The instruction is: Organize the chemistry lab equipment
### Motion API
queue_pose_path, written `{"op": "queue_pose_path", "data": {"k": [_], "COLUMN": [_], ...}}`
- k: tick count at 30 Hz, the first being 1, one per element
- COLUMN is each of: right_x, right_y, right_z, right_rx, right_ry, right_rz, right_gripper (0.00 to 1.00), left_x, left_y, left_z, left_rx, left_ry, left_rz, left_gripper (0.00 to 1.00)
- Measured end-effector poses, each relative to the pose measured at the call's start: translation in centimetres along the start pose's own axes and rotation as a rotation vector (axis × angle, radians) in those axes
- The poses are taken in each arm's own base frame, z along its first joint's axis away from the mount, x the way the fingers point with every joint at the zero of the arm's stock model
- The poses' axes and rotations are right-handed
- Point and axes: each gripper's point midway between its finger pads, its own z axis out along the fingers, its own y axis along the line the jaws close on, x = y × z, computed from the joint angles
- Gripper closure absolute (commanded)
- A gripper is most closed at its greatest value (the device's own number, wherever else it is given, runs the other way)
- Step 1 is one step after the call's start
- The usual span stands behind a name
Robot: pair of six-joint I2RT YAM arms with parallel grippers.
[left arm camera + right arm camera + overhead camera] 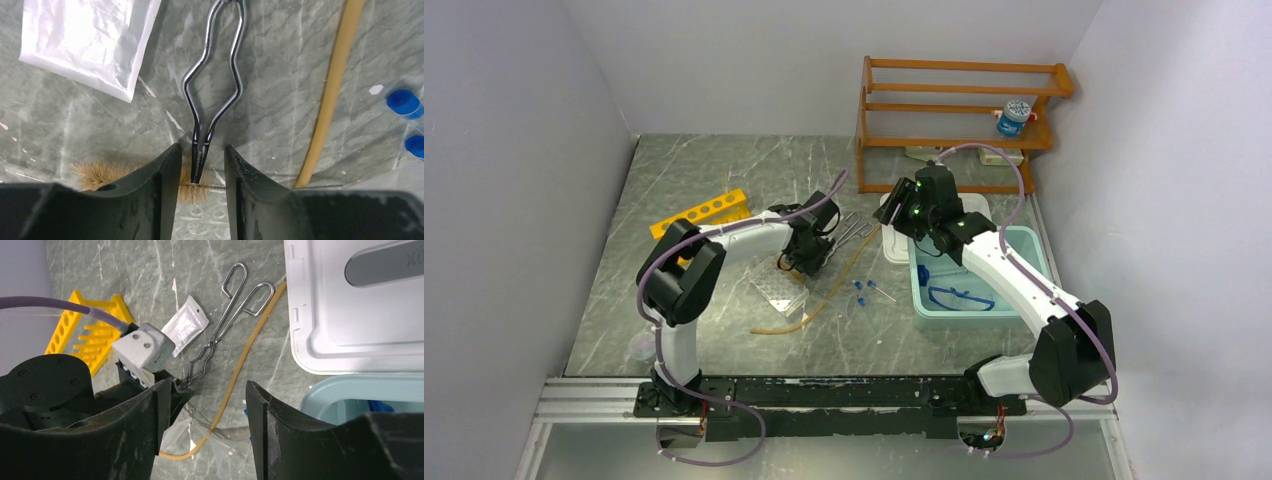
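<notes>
Chemistry lab equipment is mostly unsorted: goggles [961, 298] lie in the teal tub [1036, 237], tongs [212, 85], tube [332, 85] and rack [699, 213] on the worktop [724, 170], left fingers [160, 180] open astride the tongs' tip, right fingers [150, 430] open, empty.

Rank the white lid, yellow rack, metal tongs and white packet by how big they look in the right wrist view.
1. white lid, cut off by the frame yet largest.
2-3. metal tongs and yellow rack: not ranked; tongs are longer, rack broader but partly hidden.
4. white packet, smallest.
</notes>
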Motion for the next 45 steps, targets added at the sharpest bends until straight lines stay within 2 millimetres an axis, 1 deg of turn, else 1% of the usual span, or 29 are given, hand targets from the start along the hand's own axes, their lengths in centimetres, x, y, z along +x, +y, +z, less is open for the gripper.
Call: {"op": "queue_pose_path", "data": {"k": [2,7,9,10,18,23,26,30,33,36,40,42,45], "right_x": [0.0,-0.1,-0.2,-0.2,0.0,1.0,2.0,3.6,4.9,6.2,7.8,8.6,9.6], "right_y": [-0.1,-0.2,-0.2,-0.2,-0.1,1.3,2.5,3.5,3.5,3.3,2.8,3.0,3.2], "right_z": [0.0,0.0,0.1,0.1,0.2,0.8,0.9,1.5,2.1,2.7,4.2,5.6,7.7], "right_rx": [0.005,0.014,0.018,0.02,0.018,-0.037,-0.073,-0.081,-0.055,-0.015,0.056,0.102,0.158], "right_ry": [-0.004,-0.013,-0.016,-0.018,-0.014,0.022,0.046,0.081,0.107,0.129,0.152,0.158,0.156], "right_rz": [0.0,0.001,0.002,0.001,0.001,-0.009,-0.007,0.012,0.039,0.075,0.114,0.13,0.154], "right_gripper": [0.4,0.4,0.4,0.4,0.4,0.4,0.4,0.4,0.41,0.41,0.4,0.4,0.39], "left_x": [0.3,0.5,0.6,0.6,0.5,0.6,0.3,-1.0,-2.0,-2.0,-1.2,-0.6,-0.7], "left_y": [0.1,0.2,0.2,0.2,-0.2,-1.8,-2.9,-3.6,-3.3,-2.7,-2.5,-2.6,-2.8], "left_z": [0.0,-0.1,0.0,0.0,-0.1,-0.6,-1.9,-4.6,-6.4,-7.1,-6.7,-6.5,-6.5], "left_rx": [-0.005,-0.007,-0.007,-0.007,0.019,0.112,0.173,0.231,0.268,0.286,0.299,0.305,0.315], "left_ry": [0.008,0.02,0.024,0.026,0.034,0.046,0.033,-0.025,-0.07,-0.086,-0.065,-0.048,-0.048], "left_rz": [0.0,0.002,0.009,0.01,0.017,-0.02,-0.052,-0.101,-0.15,-0.192,-0.232,-0.243,-0.256], "left_gripper": [0.71,0.82,0.93,0.95,0.95,0.95,0.95,0.95,0.95,0.95,0.95,0.95,0.95]}}
